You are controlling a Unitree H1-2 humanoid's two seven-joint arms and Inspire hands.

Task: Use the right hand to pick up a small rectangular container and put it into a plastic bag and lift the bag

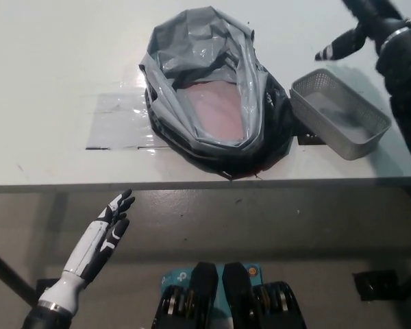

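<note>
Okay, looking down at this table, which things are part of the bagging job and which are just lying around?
For the job:
- basket, right of the bag
- bag, mouth open
- right hand, above the basket, holding nothing

Not involved:
- clear sheet on the table
- left hand, resting open in front of the table edge

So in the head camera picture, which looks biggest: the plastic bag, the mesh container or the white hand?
1. plastic bag, clearly the largest.
2. mesh container.
3. white left hand, which looks slightly smaller than the container, but it is held in front of the table, nearer the camera, so that ranking is unsure.
</note>
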